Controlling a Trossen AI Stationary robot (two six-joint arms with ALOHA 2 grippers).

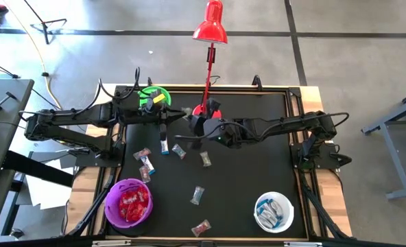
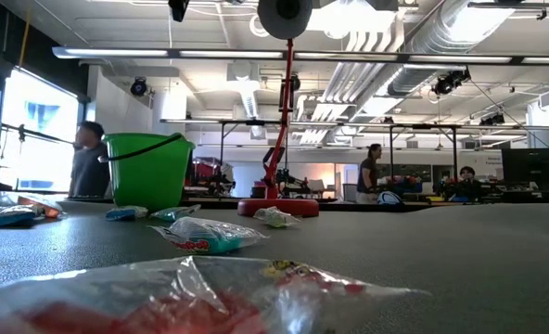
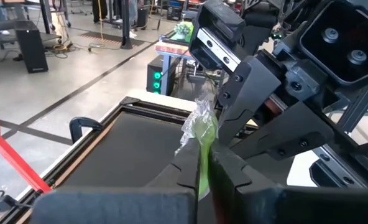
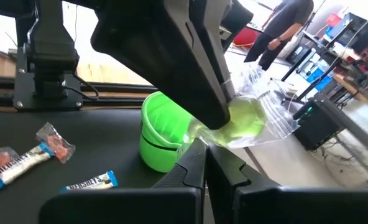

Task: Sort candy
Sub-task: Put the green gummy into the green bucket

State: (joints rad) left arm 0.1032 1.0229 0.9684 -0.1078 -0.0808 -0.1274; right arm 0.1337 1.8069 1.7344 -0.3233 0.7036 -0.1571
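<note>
Three bowls stand on the black bench (image 1: 251, 165): a green bowl (image 1: 153, 97) at the far left, a purple bowl (image 1: 128, 203) at the near left holding red candies (image 1: 133, 204), and a white bowl (image 1: 273, 212) at the near right holding blue-and-white candies (image 1: 273, 211). About eight loose candies lie between them: a blue-and-white bar (image 1: 164, 145), a cluster of three (image 1: 145, 164) near the purple bowl, two clear ones (image 1: 180, 151) and (image 1: 205, 159) mid-bench, another clear one (image 1: 197, 195) nearer the front, and a red one (image 1: 201, 227) at the front edge.

Both arms meet just beside the green bowl. The left end effector (image 3: 202, 168) and the right end effector (image 4: 204, 163) are each clamped together on the same green candy in a clear wrapper (image 4: 246, 118), held in the air above the bench, near the green bowl's rim.

A red desk lamp (image 1: 210, 27) stands at the far edge, its base (image 1: 208, 110) right behind the right arm's wrist. In the low view, people (image 2: 371, 172) show in the room beyond the bench.
</note>
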